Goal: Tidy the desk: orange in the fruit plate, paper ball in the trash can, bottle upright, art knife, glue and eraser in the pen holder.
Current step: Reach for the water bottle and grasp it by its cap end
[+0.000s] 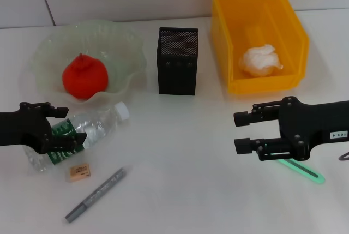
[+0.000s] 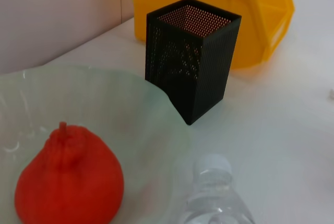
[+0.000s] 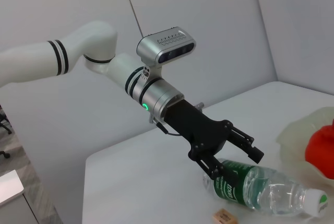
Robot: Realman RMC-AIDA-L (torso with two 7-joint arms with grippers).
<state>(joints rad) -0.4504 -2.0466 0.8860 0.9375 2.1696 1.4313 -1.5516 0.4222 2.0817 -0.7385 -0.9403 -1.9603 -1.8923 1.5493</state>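
**Reaching for the fallen bottle**

Lying on its side at the table's left front, the bottle (image 1: 82, 131) points its white cap toward the fruit plate (image 1: 128, 78), just beside the plate's rim. The left gripper (image 1: 68, 125) comes in from the left edge, forearm slanting down, its fingers spread to either side of the bottle's green-labelled body; the right wrist view shows the two black fingers (image 3: 245, 145) straddling the label, not pressed onto it as far as can be seen.

The right gripper (image 1: 240, 132) hovers level above the table at the right front, arm entering from the right edge, its two fingers apart and holding nothing. Beneath it lies the green art knife (image 1: 305, 171), flat on the table.

The orange (image 1: 84, 77) sits in the fruit plate. The paper ball (image 1: 260, 60) rests inside the yellow trash can (image 1: 283, 84) at the back right. The black mesh pen holder (image 1: 178, 59) stands upright between plate and can. The eraser (image 1: 79, 172) lies just in front of the bottle, and the grey glue stick lies slanted beside it, nearer the front edge.
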